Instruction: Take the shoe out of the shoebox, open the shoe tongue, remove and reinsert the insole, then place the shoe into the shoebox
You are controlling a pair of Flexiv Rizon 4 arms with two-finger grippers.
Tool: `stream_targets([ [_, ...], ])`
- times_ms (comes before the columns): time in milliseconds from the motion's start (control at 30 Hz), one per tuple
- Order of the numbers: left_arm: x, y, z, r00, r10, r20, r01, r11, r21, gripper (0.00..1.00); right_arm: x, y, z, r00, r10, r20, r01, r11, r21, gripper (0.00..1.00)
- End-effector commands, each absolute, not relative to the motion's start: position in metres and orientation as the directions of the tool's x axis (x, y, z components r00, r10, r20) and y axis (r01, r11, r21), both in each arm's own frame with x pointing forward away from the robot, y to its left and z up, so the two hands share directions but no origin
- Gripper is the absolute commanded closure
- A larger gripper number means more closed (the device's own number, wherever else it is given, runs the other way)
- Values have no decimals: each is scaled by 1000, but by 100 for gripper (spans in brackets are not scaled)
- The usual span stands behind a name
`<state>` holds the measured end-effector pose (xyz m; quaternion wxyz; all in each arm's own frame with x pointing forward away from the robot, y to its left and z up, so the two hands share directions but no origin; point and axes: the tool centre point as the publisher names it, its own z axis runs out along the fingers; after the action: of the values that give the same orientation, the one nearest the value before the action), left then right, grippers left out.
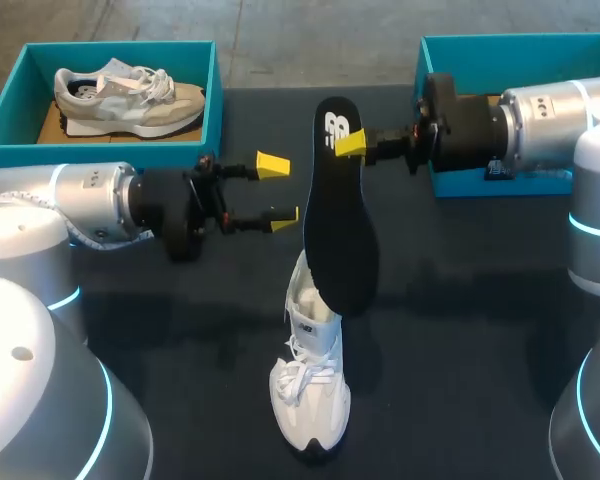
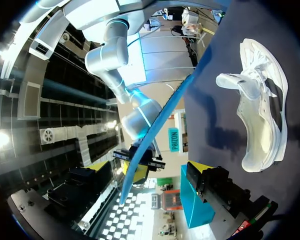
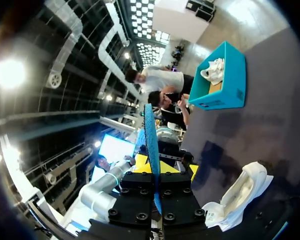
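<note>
Both arms' white housings crowd the near corners: left arm (image 1: pixel 40 400), right arm (image 1: pixel 590 400). White shoe (image 1: pixel 310 395) lies on the dark tabletop (image 1: pixel 480 330), under and nearer than both pincers, toe toward the near edge, tongue sticking out. Black insole (image 1: pixel 338 230) is held slanting in the air, its lower end well above the shoe and its upper end clamped in the right pincer (image 1: pixel 348 145). Right wrist view: its blue edge is pinched between both fingers. Left pincer (image 1: pixel 278 188) spread wide, grasping nothing, yellow tips just beside the insole, opposite the right pincer; contact cannot be told. Behind the left pincer, a teal shoebox (image 1: pixel 10 125) holds a beige shoe (image 1: pixel 130 100). Second teal box (image 1: pixel 480 55) sits behind the right pincer.
</note>
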<state>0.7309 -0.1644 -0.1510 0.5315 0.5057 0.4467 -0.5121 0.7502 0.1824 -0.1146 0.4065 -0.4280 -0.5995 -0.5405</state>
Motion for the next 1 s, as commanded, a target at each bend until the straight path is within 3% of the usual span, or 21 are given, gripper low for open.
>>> stream_targets([
  [33, 727, -164, -150, 79, -85, -993, 996, -45, 83, 0, 764, 184, -119, -266, 50, 963, 961, 89, 261, 100],
  [400, 722, -186, -153, 111, -97, -989, 991, -66, 118, 1, 789, 192, -129, -201, 36, 979, 975, 100, 197, 100],
  [433, 722, -187, -153, 111, -97, -989, 991, -66, 118, 13, 791, 193, -130, -196, 39, 980, 977, 98, 191, 100],
  [533, 722, -188, -154, 117, -94, -989, 990, -63, 124, 29, 795, 195, -131, -178, 43, 983, 980, 98, 173, 100],
  [600, 723, -189, -156, 122, -91, -988, 990, -61, 127, 51, 797, 195, -131, -172, 45, 984, 981, 99, 167, 100],
  [667, 724, -189, -156, 126, -83, -989, 990, -58, 131, 55, 798, 196, -132, -167, 50, 985, 982, 102, 161, 100],
  [1000, 734, -190, -158, 148, -68, -987, 988, -44, 151, 54, 798, 195, -132, -143, 60, 988, 985, 104, 136, 100],
])
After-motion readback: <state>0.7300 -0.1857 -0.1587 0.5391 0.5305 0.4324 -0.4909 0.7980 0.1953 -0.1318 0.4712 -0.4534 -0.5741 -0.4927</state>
